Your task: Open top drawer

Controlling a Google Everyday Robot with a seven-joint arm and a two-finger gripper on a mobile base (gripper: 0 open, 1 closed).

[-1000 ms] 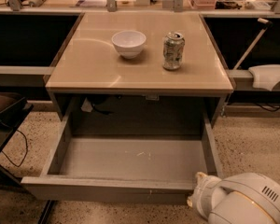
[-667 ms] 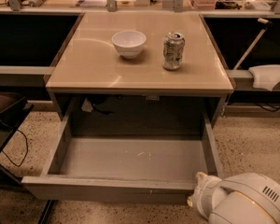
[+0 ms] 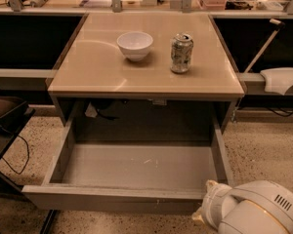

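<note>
Camera view: the gripper [image 3: 209,207] sits at the bottom right, against the right end of the top drawer's front panel [image 3: 112,199]. Only its pale fingertips show, left of the white arm housing [image 3: 263,211], which the frame edge cuts off, and it is open, but whether it is holding anything cannot be told. The top drawer [image 3: 136,167] stands pulled well out from under the table [image 3: 97,67], and pale scratch marks show on its grey tray floor. The space behind the drawer, under the tabletop, is dark, with a pale scrap and a dark cable hard to make out at its left. On the table a white bowl [image 3: 135,45] stands upright just left of a can [image 3: 181,53], the two apart. A dark piece of furniture [image 3: 5,116] is cut off at the left, and a white object [image 3: 283,79] at the right.
</note>
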